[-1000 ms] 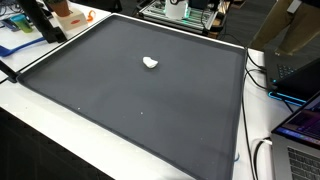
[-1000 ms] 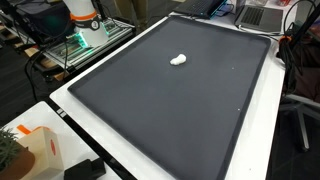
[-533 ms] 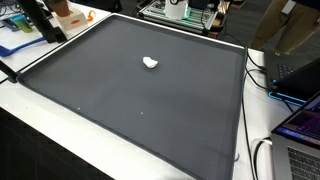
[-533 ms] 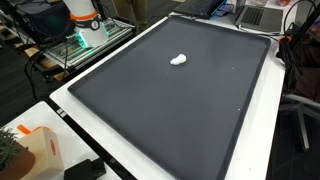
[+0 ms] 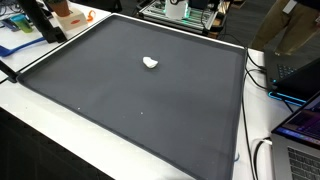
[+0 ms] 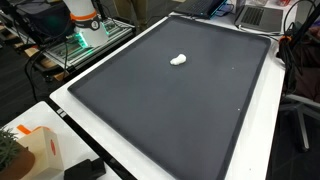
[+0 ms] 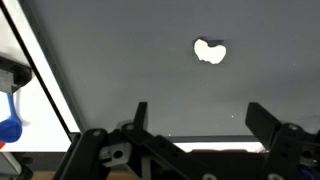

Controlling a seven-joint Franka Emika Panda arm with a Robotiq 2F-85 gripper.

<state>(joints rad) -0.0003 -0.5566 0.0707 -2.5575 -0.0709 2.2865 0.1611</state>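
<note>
A small white lump (image 5: 150, 63) lies on a large dark grey mat (image 5: 150, 115) that covers the table. Both also show in an exterior view, the lump (image 6: 179, 60) on the mat (image 6: 180, 115). In the wrist view my gripper (image 7: 200, 120) is open and empty, well above the mat (image 7: 110, 60), with the white lump (image 7: 209, 50) ahead of the fingers and apart from them. The gripper does not show in either exterior view.
An orange-and-white box (image 5: 70, 14) and a black stand (image 5: 45, 22) sit at the mat's far corner. Laptops and cables (image 5: 298, 125) lie along one side. The robot's base (image 6: 80, 15) stands beyond the mat. A cream-white box (image 6: 35, 150) is near a corner.
</note>
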